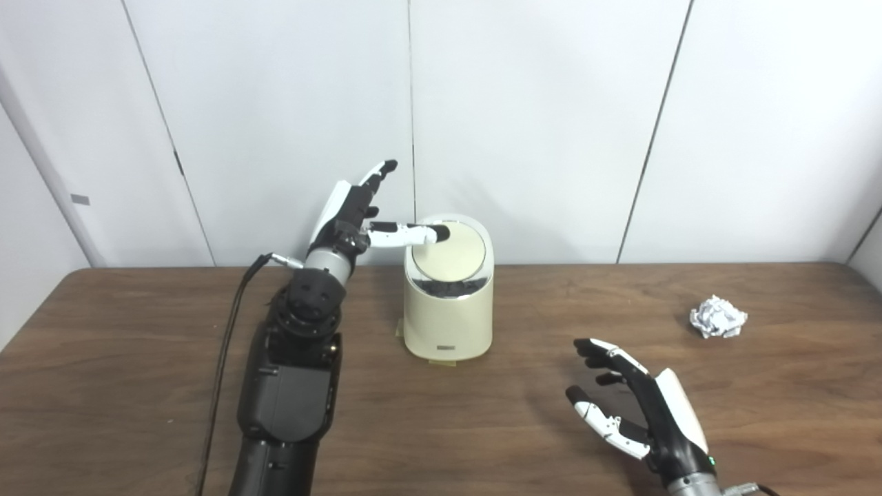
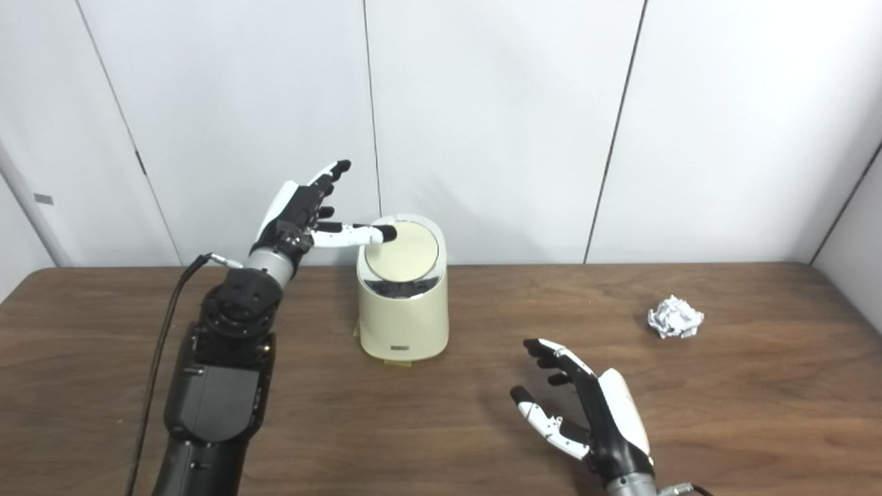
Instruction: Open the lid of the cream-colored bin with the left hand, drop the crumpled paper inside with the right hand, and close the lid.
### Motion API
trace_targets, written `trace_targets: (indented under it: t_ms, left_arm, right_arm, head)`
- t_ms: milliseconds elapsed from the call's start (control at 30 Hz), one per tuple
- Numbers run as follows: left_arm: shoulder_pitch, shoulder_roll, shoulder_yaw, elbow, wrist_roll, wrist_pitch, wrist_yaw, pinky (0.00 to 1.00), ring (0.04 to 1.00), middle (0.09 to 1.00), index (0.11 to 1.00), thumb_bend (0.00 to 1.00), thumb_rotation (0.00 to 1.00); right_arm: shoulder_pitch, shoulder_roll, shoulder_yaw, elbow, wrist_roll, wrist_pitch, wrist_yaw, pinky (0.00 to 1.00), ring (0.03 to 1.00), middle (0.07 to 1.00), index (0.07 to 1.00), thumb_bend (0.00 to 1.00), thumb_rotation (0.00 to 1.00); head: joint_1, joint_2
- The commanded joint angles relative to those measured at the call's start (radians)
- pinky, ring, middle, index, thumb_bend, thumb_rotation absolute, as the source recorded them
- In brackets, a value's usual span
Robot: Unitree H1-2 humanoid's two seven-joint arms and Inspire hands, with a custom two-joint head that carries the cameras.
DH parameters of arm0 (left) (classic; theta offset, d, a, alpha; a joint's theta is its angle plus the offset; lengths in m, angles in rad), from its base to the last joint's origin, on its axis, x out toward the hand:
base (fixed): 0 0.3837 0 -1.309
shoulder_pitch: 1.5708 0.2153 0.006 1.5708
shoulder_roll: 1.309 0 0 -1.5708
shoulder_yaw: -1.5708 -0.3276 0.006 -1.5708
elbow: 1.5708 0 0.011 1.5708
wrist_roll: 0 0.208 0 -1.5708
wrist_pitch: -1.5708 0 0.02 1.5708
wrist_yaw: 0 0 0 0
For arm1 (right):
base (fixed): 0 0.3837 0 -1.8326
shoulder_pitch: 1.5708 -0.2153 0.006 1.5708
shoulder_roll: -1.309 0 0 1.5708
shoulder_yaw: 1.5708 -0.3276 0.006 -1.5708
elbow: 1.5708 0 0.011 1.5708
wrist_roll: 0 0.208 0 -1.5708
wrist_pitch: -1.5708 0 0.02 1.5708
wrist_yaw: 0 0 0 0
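So the left robot hand (image 1: 351, 210) is spread wide, holding nothing — just its thumb tip hovering above the lid (image 1: 448, 252) of the cream bin (image 1: 448, 317). Lid looks still down. I'd say press or flick right at the rim, gently, so the bin doesn't skid on the tabletop (image 1: 138, 358). Right robot hand (image 1: 630, 406) hovers open and empty — the crumpled paper (image 1: 718, 317) sits well off to its right.

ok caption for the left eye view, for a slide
Left robot hand hovers over the bin lid; paper lies untouched beside open right robot hand.
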Motion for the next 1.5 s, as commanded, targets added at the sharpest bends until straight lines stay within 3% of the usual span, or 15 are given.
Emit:
trace_targets:
  t_ms: [0, 100, 233, 533, 700, 833, 1000, 1200, 1467]
  left_arm:
    - [-0.065, 0.014, -0.036, -0.006, 0.03, 0.003, 0.026, 0.84, 0.969, 1.0, 1.0, 1.0, 0.23]
    - [-0.054, 0.031, -0.084, -0.007, 0.027, 0.002, 0.034, 0.83, 0.956, 1.0, 1.0, 1.0, 0.2]
    - [-0.039, 0.05, -0.127, -0.004, 0.012, -0.007, 0.049, 0.86, 0.972, 1.0, 1.0, 1.0, 0.17]
    - [-0.024, 0.081, -0.178, -0.001, 0.004, -0.019, 0.087, 0.88, 0.995, 1.0, 1.0, 1.0, 0.11]
    - [-0.028, 0.095, -0.196, 0.008, 0.008, -0.019, 0.109, 0.89, 1.0, 1.0, 1.0, 0.99, 0.1]
    - [-0.032, 0.099, -0.191, 0.013, -0.001, -0.009, 0.119, 0.89, 1.0, 1.0, 1.0, 0.97, 0.14]
    - [-0.04, 0.111, -0.193, 0.021, 0.002, -0.019, 0.137, 0.89, 1.0, 1.0, 1.0, 0.95, 0.24]
    - [-0.057, 0.118, -0.202, 0.037, 0.021, -0.003, 0.151, 0.82, 0.974, 1.0, 1.0, 0.93, 0.4]
    - [-0.068, 0.111, -0.19, 0.056, 0.02, 0.002, 0.144, 0.8, 0.954, 1.0, 1.0, 0.93, 0.4]
  right_arm:
    - [-0.015, 0.024, 0.01, 0.063, -0.018, -0.016, -0.028, 0.65, 0.753, 0.782, 0.766, 0.19, 0.5]
    - [-0.016, 0.026, 0.012, 0.068, -0.019, -0.023, -0.036, 0.65, 0.751, 0.78, 0.764, 0.2, 0.47]
    - [-0.013, 0.032, 0.015, 0.054, -0.02, 0.005, -0.033, 0.66, 0.756, 0.783, 0.767, 0.21, 0.51]
    - [-0.014, 0.033, 0.015, 0.051, -0.016, 0.009, -0.036, 0.66, 0.754, 0.78, 0.773, 0.21, 0.55]
    - [-0.013, 0.032, 0.015, 0.052, -0.015, 0.008, -0.036, 0.66, 0.757, 0.784, 0.774, 0.21, 0.52]
    - [-0.015, 0.03, 0.015, 0.057, -0.014, 0.0, -0.038, 0.66, 0.758, 0.785, 0.773, 0.21, 0.55]
    - [-0.017, 0.029, 0.016, 0.062, -0.011, 0.0, -0.036, 0.66, 0.759, 0.787, 0.776, 0.21, 0.53]
    - [-0.018, 0.035, 0.018, 0.06, -0.022, 0.018, -0.039, 0.66, 0.755, 0.782, 0.772, 0.21, 0.54]
    - [-0.021, 0.037, 0.022, 0.06, -0.021, 0.03, -0.033, 0.66, 0.759, 0.787, 0.778, 0.22, 0.52]
  head:
    - [-0.004, -0.002]
    - [-0.009, -0.002]
    - [-0.016, -0.003]
    - [-0.018, -0.002]
    - [-0.015, -0.004]
    - [-0.015, -0.005]
    - [-0.013, -0.008]
    - [-0.015, -0.008]
    - [-0.018, -0.009]
